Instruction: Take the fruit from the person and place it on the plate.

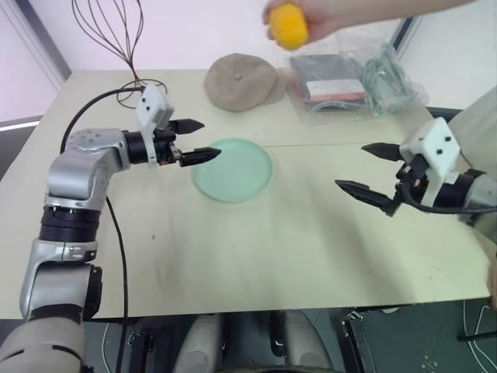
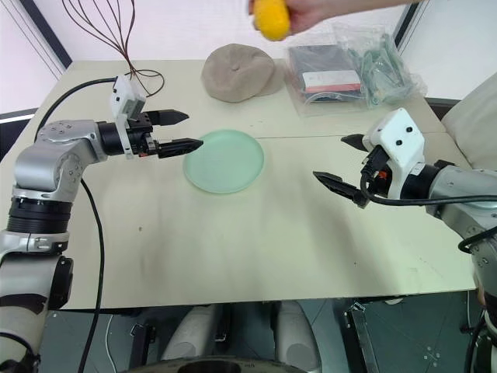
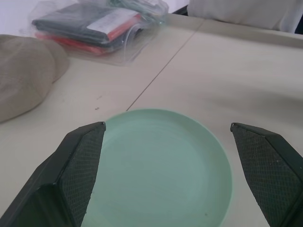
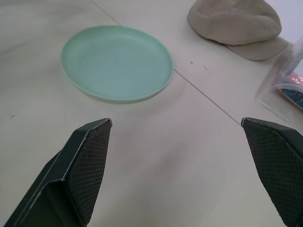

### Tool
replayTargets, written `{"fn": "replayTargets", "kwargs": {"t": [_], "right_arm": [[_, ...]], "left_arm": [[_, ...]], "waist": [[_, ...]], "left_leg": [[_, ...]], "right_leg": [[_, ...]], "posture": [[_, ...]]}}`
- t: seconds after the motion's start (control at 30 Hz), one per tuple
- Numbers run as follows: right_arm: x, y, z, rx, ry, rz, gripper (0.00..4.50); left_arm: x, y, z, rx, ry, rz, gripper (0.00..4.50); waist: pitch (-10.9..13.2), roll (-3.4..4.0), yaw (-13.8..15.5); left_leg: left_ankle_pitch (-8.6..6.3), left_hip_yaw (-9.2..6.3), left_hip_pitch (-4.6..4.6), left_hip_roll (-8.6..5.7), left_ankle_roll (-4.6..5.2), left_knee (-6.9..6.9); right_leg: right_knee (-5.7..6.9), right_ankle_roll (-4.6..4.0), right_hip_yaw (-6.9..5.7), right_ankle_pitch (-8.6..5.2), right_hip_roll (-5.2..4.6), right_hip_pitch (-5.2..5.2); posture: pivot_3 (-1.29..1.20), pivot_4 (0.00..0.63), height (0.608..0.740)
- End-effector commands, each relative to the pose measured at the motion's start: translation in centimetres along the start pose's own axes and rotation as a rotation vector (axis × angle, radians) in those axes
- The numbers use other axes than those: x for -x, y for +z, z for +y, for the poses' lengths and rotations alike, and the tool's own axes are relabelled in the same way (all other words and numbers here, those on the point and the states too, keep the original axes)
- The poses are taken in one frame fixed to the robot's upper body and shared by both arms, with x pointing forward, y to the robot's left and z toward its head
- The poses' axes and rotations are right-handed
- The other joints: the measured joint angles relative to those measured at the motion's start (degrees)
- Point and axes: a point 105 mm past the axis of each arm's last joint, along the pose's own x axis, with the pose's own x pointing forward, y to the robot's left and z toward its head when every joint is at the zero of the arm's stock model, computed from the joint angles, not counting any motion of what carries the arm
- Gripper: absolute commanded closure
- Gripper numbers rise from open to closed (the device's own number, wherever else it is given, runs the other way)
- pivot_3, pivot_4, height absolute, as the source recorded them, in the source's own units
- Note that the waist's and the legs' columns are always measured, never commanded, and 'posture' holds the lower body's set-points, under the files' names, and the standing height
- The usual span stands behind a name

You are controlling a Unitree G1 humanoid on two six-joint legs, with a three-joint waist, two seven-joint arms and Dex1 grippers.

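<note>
A person's hand [image 1: 326, 14] reaches in over the table's far edge, holding the yellow-orange fruit [image 1: 289, 26] well above the table. The pale mint-green plate [image 1: 233, 170] lies flat mid-table with nothing on it. My left gripper [image 1: 198, 140] hovers at the plate's left rim, open, fingers pointing across it. Over the right side of the table my right gripper [image 1: 369, 169] is open and bare, pointing towards the plate [image 4: 117, 62]. The left wrist view looks down on the plate [image 3: 161, 165] between wide-spread fingers. Both grippers are well below and apart from the fruit.
A beige domed cap [image 1: 241, 81] lies behind the plate. To its right a clear plastic bag [image 1: 349, 81] holds dark and red items and cables. A wire frame [image 1: 109, 31] stands at the far left corner. A black cable [image 1: 116, 233] trails down beside the left arm.
</note>
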Motion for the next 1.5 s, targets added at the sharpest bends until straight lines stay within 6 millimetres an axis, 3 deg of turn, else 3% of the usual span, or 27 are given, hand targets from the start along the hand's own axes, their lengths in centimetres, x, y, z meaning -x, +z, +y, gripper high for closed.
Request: {"fn": "replayTargets", "kwargs": {"t": [0.03, 0.3, 0.63, 0.87, 1.5], "right_arm": [[0.0, 1.3, -0.4, 0.029, -0.025, -0.053, 0.00], [-1.3, 2.9, -1.3, 0.003, -0.066, -0.139, 0.00], [-5.9, 7.5, -2.3, -0.279, -0.136, -0.299, 0.00], [-8.9, 9.9, -2.4, -0.372, -0.136, -0.340, 0.00], [-13.8, 13.3, -0.5, -0.422, -0.013, -0.381, 0.00]], "left_arm": [[0.5, 1.8, 0.5, -0.024, 0.036, -0.066, 0.07], [0.4, 2.1, 1.1, 0.003, 0.074, -0.091, 0.07], [0.5, 2.2, 1.6, 0.002, 0.096, -0.092, 0.07], [1.2, 2.0, 1.4, -0.005, 0.091, -0.092, 0.07], [3.4, 2.4, 0.0, -0.037, 0.055, -0.095, 0.07]], "waist": [[0.00, 0.00, 0.00], [0.00, 0.00, -0.05], [0.02, 0.03, -0.38], [0.02, 0.04, -0.51], [0.03, 0.06, -1.76]], "left_leg": [[0.00, 0.00, 0.00, 0.00, 0.00, 0.00], [0.00, 0.00, 0.00, 0.00, 0.00, 0.00], [0.00, 0.00, -0.06, 0.00, -0.01, -0.03], [0.00, 0.00, -0.09, -0.02, -0.01, -0.11], [0.03, 0.02, -0.09, -0.04, -0.05, -0.53]], "right_leg": [[0.00, 0.00, 0.00, 0.00, 0.00, 0.00], [0.00, 0.00, 0.00, 0.00, 0.00, -0.01], [0.04, 0.00, 0.05, 0.02, -0.03, -0.13], [0.07, 0.00, 0.05, 0.03, -0.04, -0.22], [0.06, -0.01, 0.03, 0.03, -0.02, -0.44]], "posture": [[0.00, 0.150, 0.740], [0.00, 0.150, 0.740], [0.00, 0.150, 0.740], [0.00, 0.150, 0.740], [0.00, 0.150, 0.740]]}}
